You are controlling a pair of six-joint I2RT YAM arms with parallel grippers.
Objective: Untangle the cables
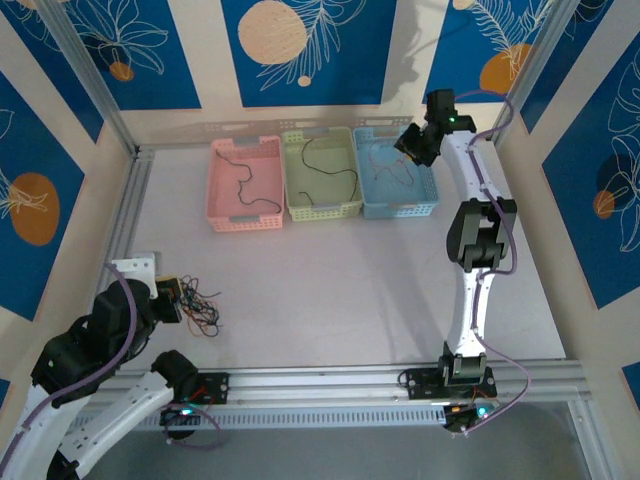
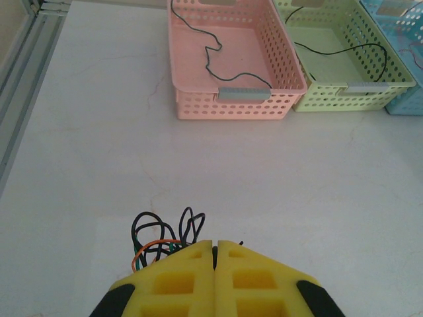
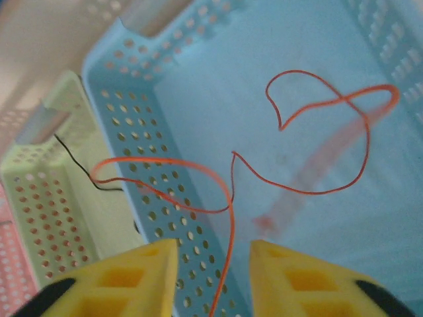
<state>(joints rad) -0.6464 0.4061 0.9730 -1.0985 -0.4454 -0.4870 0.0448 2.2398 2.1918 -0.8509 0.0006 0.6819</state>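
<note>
Two grippers, both mine. My left gripper (image 2: 215,243) is closed tight, its seam a thin line. The tangle of cables (image 2: 165,232), black, orange and green loops, hangs from its tip. My right gripper (image 3: 215,246) stands partly open over the blue basket (image 3: 165,99), with a red-orange wire (image 3: 310,192) passing through the gap and curling across the basket floor. From above, the tangle hangs near-left above the table (image 1: 350,290), well apart from the baskets. Black wires (image 1: 243,180) run lengthwise, front to back, in the pink basket (image 1: 245,222) and green basket (image 1: 322,211).
</note>
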